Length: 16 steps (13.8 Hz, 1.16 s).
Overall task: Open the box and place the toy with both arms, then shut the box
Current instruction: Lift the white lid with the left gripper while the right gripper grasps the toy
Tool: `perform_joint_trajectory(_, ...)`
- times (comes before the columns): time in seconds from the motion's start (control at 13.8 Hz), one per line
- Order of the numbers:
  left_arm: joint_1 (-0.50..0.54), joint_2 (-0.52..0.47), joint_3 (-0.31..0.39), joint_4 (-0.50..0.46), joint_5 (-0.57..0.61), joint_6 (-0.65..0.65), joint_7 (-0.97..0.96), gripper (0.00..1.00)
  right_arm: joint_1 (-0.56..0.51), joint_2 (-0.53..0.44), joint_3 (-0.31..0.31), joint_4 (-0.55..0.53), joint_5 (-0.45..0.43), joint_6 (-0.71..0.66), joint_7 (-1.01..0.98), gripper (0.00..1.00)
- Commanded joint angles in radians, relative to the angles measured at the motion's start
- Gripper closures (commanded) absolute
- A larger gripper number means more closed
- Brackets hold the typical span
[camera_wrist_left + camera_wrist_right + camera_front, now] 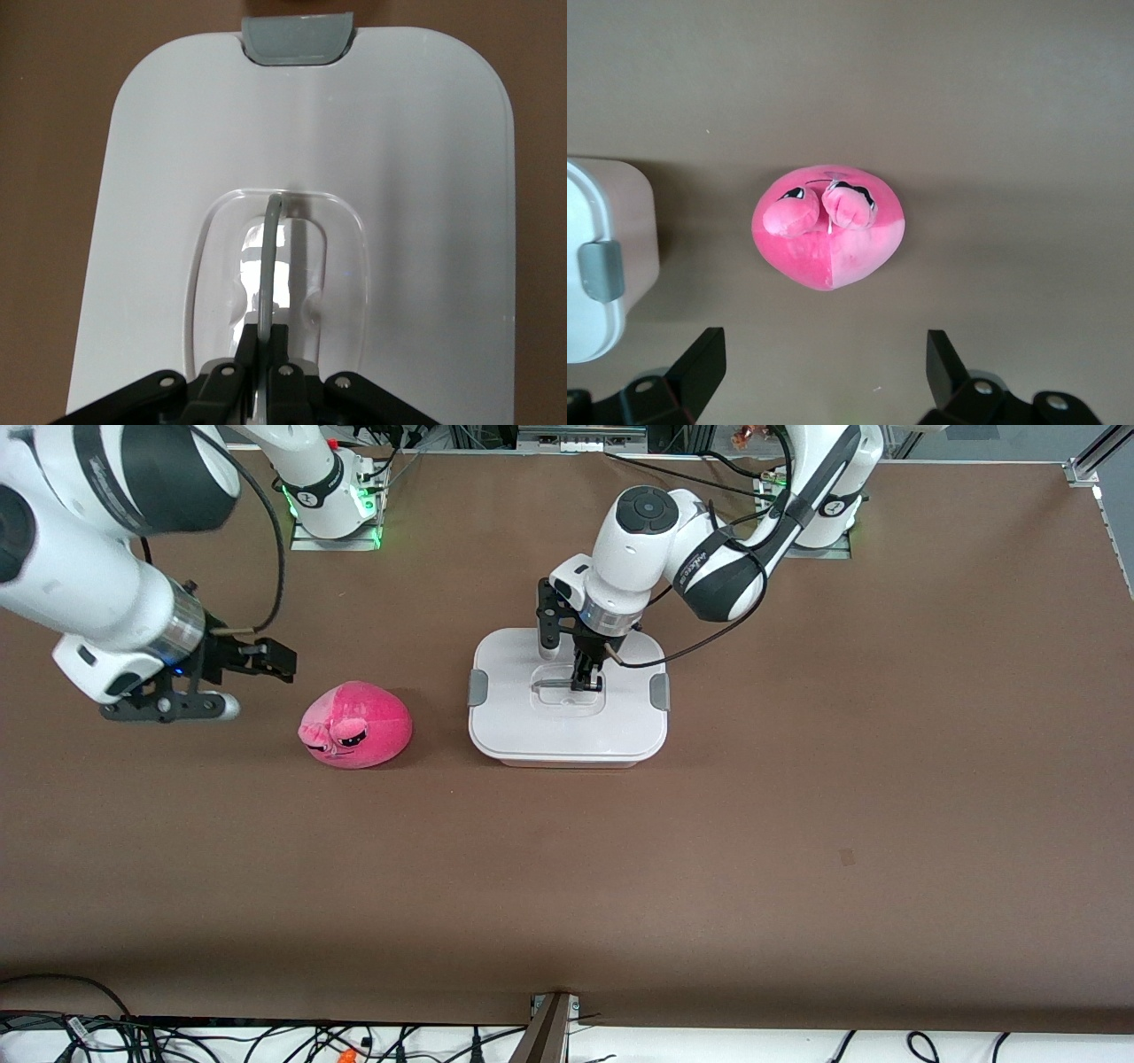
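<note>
**Front view: left gripper clamped on the lid handle, lift comes next**

The front view shows the box point(567, 755) closed on the brown table point(797, 824), its white lid point(509, 726) seated with a grey clip point(477, 687) at each short end. The lid's long axis runs from the right arm's end of the table toward the left arm's end. The left gripper point(586, 684) is down in the lid's clear recess, directly above the box centre, its fingers point(273, 341) pressed together on the thin handle point(268, 257). The handle's bar runs along the same long axis, pointing toward a clip in the left wrist view, so the jaws pinch it across its thin side. The coming move is judged to be a straight lift upward, since the grip sits at the lid's middle.

The toy point(356, 726) lies on the table beside the box, toward the right arm's end, well apart from it. Its face is turned toward the front camera. The right gripper point(226, 669) is moving high above the table, still on its way to the toy, fingers spread apart, and the right arm is clearly the nearer one to it.
</note>
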Motion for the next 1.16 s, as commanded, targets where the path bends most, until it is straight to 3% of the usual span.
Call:
perform_joint_trajectory(0.0, 0.001, -0.035, -0.003, 0.011, 0.030, -0.015, -0.005, 1.00, -0.001, -0.011, 0.011, -0.065, -0.004, 0.016, -0.072, 0.00)
perform_joint_trajectory(0.15, 0.001, -0.093, -0.003, 0.017, 0.025, -0.098, -0.009, 1.00, -0.002, -0.064, 0.011, -0.247, -0.003, 0.190, -0.086, 0.00)
perform_joint_trajectory(0.36, 0.004, -0.193, -0.003, 0.095, 0.015, -0.439, -0.020, 1.00, -0.002, -0.130, 0.011, -0.501, 0.013, 0.442, -0.085, 0.00)
perform_joint_trajectory(0.51, 0.039, -0.208, 0.005, 0.167, 0.015, -0.630, -0.011, 1.00, -0.002, -0.121, 0.011, -0.536, 0.016, 0.495, -0.085, 0.00)
perform_joint_trajectory(0.73, 0.183, -0.205, 0.003, 0.301, 0.013, -0.868, 0.087, 1.00, -0.002, -0.111, 0.011, -0.584, 0.031, 0.565, -0.085, 0.00)
perform_joint_trajectory(1.09, 0.467, -0.167, 0.005, 0.317, 0.013, -0.914, 0.432, 1.00, 0.001, -0.062, 0.016, -0.634, 0.043, 0.709, -0.085, 0.00)
